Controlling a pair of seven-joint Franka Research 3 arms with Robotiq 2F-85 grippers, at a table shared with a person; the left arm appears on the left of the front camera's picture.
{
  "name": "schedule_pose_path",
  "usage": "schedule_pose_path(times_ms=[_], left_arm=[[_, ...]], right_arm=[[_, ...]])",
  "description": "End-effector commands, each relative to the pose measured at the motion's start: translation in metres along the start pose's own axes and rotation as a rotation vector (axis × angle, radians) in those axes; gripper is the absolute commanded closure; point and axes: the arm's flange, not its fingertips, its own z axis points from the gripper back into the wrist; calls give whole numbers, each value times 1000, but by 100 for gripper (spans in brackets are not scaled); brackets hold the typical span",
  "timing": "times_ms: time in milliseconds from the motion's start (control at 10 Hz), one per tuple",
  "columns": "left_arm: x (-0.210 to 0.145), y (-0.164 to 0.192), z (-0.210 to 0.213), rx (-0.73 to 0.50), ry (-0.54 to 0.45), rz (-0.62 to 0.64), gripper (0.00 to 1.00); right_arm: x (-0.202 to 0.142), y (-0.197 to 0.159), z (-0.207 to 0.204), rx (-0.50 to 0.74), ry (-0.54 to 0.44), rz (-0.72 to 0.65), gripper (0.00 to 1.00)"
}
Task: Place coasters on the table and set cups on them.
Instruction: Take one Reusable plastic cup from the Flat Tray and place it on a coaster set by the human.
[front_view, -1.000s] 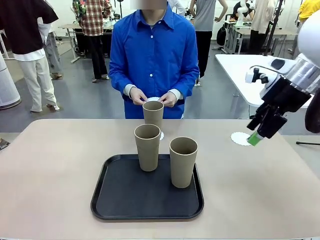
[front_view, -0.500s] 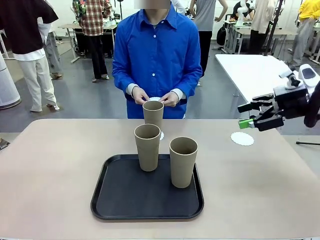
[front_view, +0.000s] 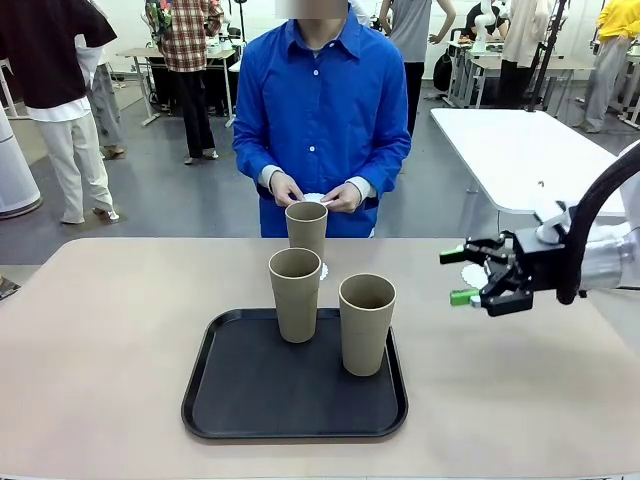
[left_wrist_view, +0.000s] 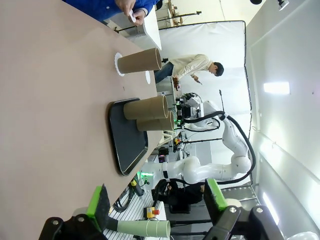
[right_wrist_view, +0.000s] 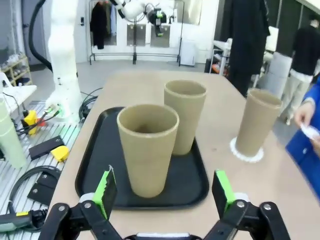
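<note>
Three tan cups stand on the beige table (front_view: 110, 330). The far cup (front_view: 307, 228) rests on a white coaster (front_view: 322, 271). The other two cups (front_view: 296, 295) (front_view: 367, 322) are on the black tray (front_view: 230, 400). A second coaster (front_view: 473, 276) lies to the right, partly hidden behind my right gripper (front_view: 458, 276). That gripper hovers open right of the tray, facing the cups. In the right wrist view the right gripper (right_wrist_view: 164, 192) frames the nearest cup (right_wrist_view: 147, 149). The person holds another coaster (front_view: 313, 199). My left gripper (left_wrist_view: 157, 200) is open with nothing between its fingers, well away from the tray (left_wrist_view: 127, 137).
The person in a blue shirt (front_view: 320, 110) stands at the far edge, both hands just behind the far cup. A white table (front_view: 510, 150) is at the back right. Bare tabletop lies left of the tray and along the near edge.
My right arm has swung from the far right, past the right-hand coaster, down and leftward toward the tray, turning to face the cups. Its jaws stayed open. The cups have not moved.
</note>
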Motion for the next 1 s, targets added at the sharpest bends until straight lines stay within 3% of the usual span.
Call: schedule_pose_path(times_ms=[0,300,400,900], left_arm=[[1,-3,2,-6,-13,2,0],[1,-3,2,-6,-13,2,0],[1,-3,2,-6,-13,2,0],[1,-3,2,-6,-13,2,0]], right_arm=[[-13,12,-9,-22,37,-89,0],[-17,20,-12,-24,59,-142,0],[-28,0,-7,4,44,-85,0],[-27,-1,-7,3,51,-99,0]])
